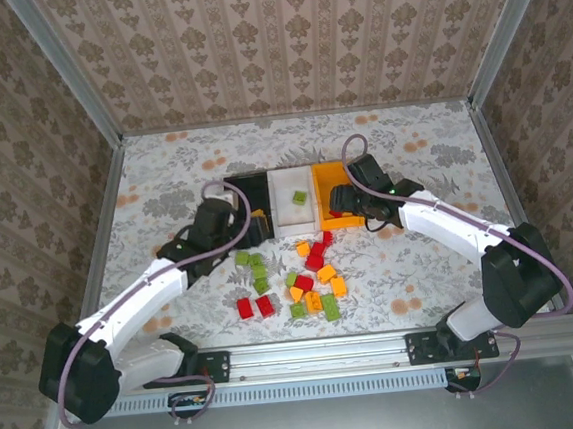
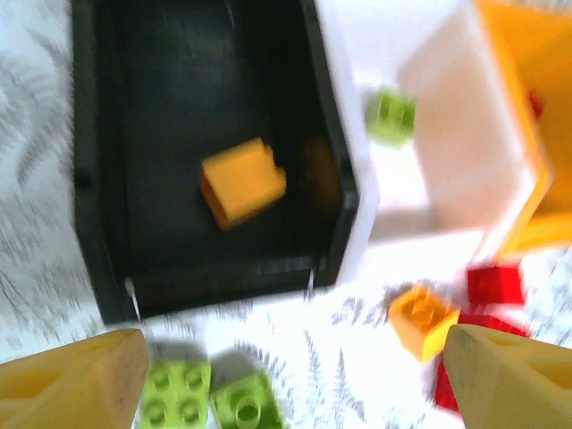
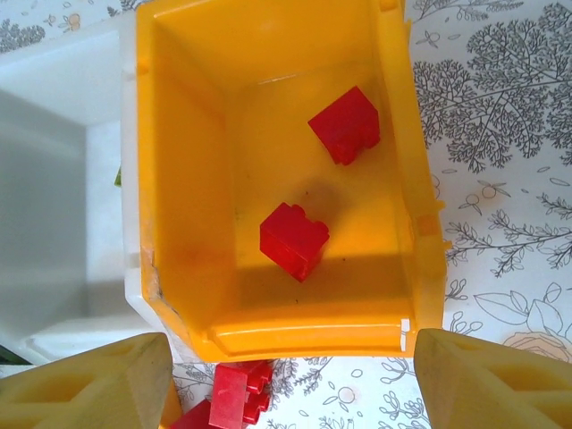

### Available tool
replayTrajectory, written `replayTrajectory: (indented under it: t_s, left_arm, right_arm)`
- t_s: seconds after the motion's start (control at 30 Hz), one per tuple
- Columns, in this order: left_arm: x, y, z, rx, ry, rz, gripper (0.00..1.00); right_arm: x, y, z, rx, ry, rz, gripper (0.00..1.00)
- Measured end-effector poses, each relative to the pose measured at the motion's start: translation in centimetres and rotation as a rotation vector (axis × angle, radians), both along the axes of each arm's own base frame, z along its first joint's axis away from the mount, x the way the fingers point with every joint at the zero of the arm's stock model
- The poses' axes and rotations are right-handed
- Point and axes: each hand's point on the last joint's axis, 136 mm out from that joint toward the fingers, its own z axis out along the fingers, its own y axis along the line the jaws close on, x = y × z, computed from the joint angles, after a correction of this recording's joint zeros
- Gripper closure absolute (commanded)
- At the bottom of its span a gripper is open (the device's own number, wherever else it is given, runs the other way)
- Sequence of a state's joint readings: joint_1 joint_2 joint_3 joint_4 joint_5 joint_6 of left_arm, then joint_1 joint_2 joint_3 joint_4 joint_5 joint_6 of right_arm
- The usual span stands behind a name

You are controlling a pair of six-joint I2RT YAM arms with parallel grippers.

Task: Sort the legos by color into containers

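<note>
Three bins stand in a row: black (image 1: 249, 193), white (image 1: 294, 219) and orange (image 1: 333, 220). An orange-yellow brick (image 2: 241, 183) lies in the black bin (image 2: 98, 179). A green brick (image 2: 391, 116) sits in the white bin (image 2: 447, 134). Two red bricks (image 3: 346, 125) (image 3: 293, 239) lie in the orange bin (image 3: 179, 179). My left gripper (image 2: 290, 384) is open and empty over the table just in front of the black bin. My right gripper (image 3: 295, 384) is open and empty at the orange bin's near wall.
Loose bricks are scattered in front of the bins (image 1: 307, 278): green ones (image 2: 174, 393) (image 2: 246, 402), orange ones (image 2: 424, 317) and red ones (image 2: 496, 284) (image 3: 234, 398). Metal frame rails (image 1: 329, 351) edge the table.
</note>
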State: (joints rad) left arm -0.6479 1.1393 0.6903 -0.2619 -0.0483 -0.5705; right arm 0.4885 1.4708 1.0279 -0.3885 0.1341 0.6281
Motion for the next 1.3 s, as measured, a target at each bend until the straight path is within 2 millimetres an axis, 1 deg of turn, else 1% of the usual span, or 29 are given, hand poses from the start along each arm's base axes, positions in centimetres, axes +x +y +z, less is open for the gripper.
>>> replayTrajectory:
  t_s: [0.07,0.13,0.17,0.27,0.37,0.63,0.87,1.03,1.1,1.2,1.3]
  left_arm:
    - [-2.1,-0.3,-2.8,0.050,0.077,-0.038,0.14]
    - [-3.8,-0.5,-4.8,0.087,0.138,-0.063,0.19]
    - [-4.6,-0.5,-5.5,0.099,0.161,-0.071,0.21]
    - [-6.4,-0.7,-6.6,0.121,0.203,-0.093,0.22]
    - [-7.4,-1.0,-7.3,0.132,0.230,-0.109,0.24]
    - [-8.5,-0.6,-10.6,0.202,0.326,-0.107,0.38]
    - [-8.3,-0.2,-10.9,0.260,0.321,-0.094,0.53]
    - [-8.5,0.0,-10.9,0.281,0.313,-0.098,0.58]
    - [-8.8,-0.4,-10.7,0.277,0.312,-0.114,0.59]
    - [-9.4,-1.0,-9.5,0.264,0.298,-0.147,0.61]
    - [-8.6,-2.6,-6.4,0.207,0.247,-0.160,0.62]
  right_arm:
    - [-0.1,0.0,-0.1,0.002,0.003,0.002,0.27]
    - [-0.1,0.1,-0.1,0.003,0.003,0.004,0.27]
    - [-0.1,0.1,-0.1,0.004,0.004,0.004,0.27]
    - [-0.2,0.0,0.0,0.005,0.001,0.004,0.27]
    - [-0.5,-0.2,0.2,0.009,-0.007,0.004,0.27]
    - [-0.3,-0.7,1.0,0.019,-0.026,-0.010,0.26]
    - [-0.3,-1.5,2.4,0.036,-0.062,-0.029,0.26]
    - [-0.2,-1.9,2.4,0.036,-0.063,-0.040,0.26]
    - [-0.1,-2.0,2.4,0.036,-0.063,-0.043,0.26]
    - [-0.1,-2.1,2.3,0.036,-0.061,-0.045,0.26]
    - [-0.3,-2.3,2.0,0.033,-0.055,-0.049,0.26]
